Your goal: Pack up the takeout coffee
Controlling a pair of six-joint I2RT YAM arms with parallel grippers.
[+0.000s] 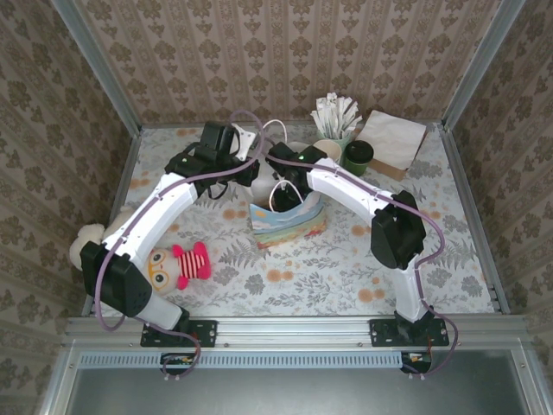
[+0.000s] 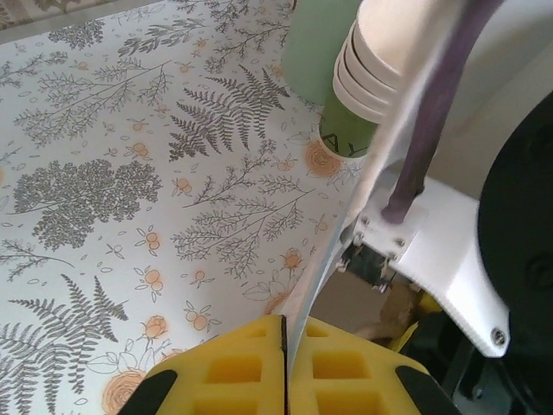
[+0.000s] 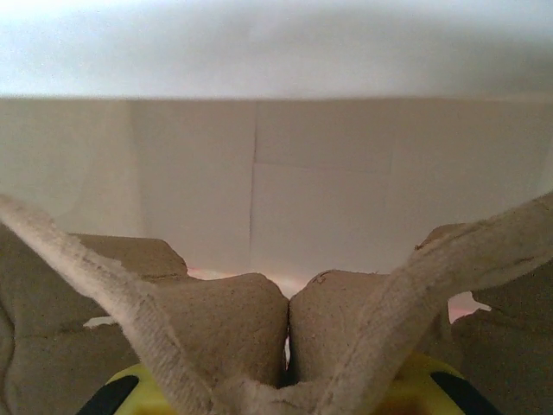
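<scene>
soft even light; wrist views perhaps blurred

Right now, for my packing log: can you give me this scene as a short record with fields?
left gripper: shut on the top edge of the gift bag
right gripper: inside the bag, part open at a brown pulp carrier
takeout coffee: on the table beyond the bag, not yet packed
cup stack: just beyond the held edge
plush toy: on the table beside the left arm
</scene>
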